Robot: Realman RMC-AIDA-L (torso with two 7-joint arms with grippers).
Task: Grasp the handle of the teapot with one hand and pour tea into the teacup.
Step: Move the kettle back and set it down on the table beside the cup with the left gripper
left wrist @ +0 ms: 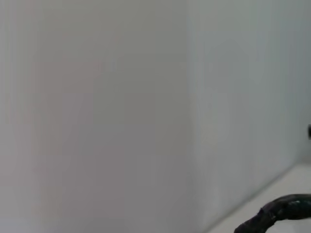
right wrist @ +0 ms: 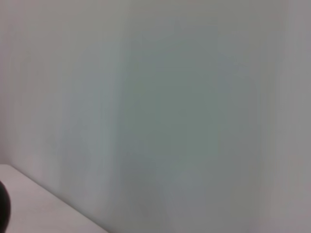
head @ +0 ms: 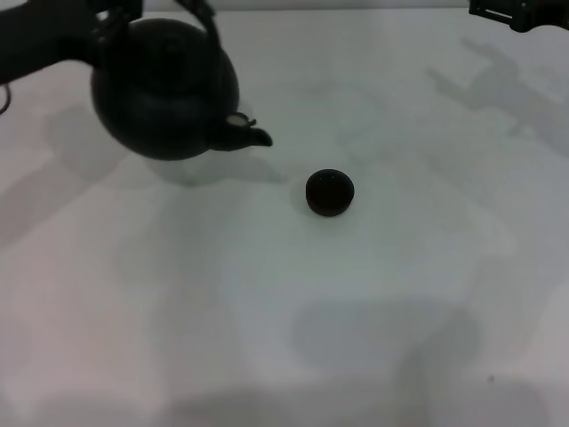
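**Teapot aloft, spout clear of the cup**

White tabletop [head: 293, 338] fills the head view, bare but for soft shadows and the two black task pieces.

Up at the far left corner, the left gripper [head: 124, 13] sits at the top of the handle [head: 203, 16], with the teapot [head: 164, 89] hanging below it. The fingers themselves are lost against the black of the handle (dark on dark, no gap to read), so I cannot tell how the claw is set, though the pot appears to hang clear of the table with its shadow beneath it, which suggests it is being carried. The left wrist view shows only a wall and a short stretch of dark, rough arc that is probably the handle.

Outward from there, the pot still leans a little, its spout [head: 252, 135] pointing down and toward the robot's right. The teacup [head: 330, 192] stands upright on the table, apart from the spout tip, nearer the robot and further right.

My reading: the grasp and lift are done and the carry away from the cup is in hand. Next calls for lowering the pot onto the table, then letting go.

The right gripper [head: 520, 11] is parked at the far right edge.
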